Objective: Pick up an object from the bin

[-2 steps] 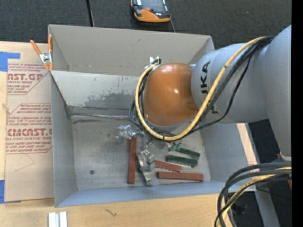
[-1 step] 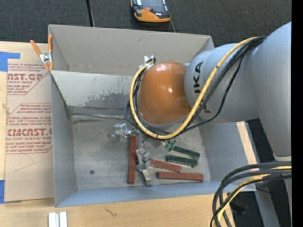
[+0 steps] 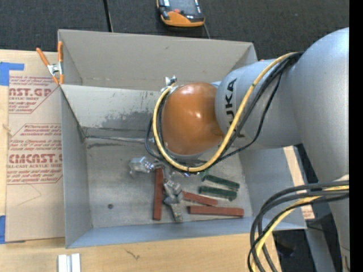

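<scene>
Red-brown stick lies on the bin floor, touching or just beside the gripper on its view-left side. The arm enters from the right, its orange cover above the gripper. Whether the gripper is open or closed cannot be told. View-right of the gripper are two similar sticks and two green strips. Up-left of it is a silvery crumpled piece.

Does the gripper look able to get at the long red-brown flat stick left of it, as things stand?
Probably yes. The gripper sits right of the long red-brown flat stick, which lies uncovered on the floor of the grey metal bin. A silvery crumpled piece lies close to its upper end.
</scene>
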Controlling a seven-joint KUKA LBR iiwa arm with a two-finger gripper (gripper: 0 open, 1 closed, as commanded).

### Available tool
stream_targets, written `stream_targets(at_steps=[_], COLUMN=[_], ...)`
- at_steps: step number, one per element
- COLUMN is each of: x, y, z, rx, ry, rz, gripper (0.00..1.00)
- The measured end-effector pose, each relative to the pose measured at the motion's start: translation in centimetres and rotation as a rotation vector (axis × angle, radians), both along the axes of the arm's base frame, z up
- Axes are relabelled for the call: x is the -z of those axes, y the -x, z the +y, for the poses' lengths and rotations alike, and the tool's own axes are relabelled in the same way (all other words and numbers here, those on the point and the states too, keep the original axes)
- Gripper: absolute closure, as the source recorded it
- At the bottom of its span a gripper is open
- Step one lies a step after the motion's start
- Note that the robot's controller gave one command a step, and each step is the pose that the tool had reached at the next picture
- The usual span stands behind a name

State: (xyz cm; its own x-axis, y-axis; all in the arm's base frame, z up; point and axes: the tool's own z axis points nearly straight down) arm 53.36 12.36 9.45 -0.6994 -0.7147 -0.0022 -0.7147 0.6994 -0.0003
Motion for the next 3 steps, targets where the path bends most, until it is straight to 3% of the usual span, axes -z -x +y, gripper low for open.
stream_targets(at_steps=[1,3], x=[2.43,2.05], y=[-1.11,-1.00], z=[0.19,0.18], rx=[-0.195,-0.195], ry=[-0.001,-0.001], rz=[0.002,0.004], gripper=[1.00,1.00])
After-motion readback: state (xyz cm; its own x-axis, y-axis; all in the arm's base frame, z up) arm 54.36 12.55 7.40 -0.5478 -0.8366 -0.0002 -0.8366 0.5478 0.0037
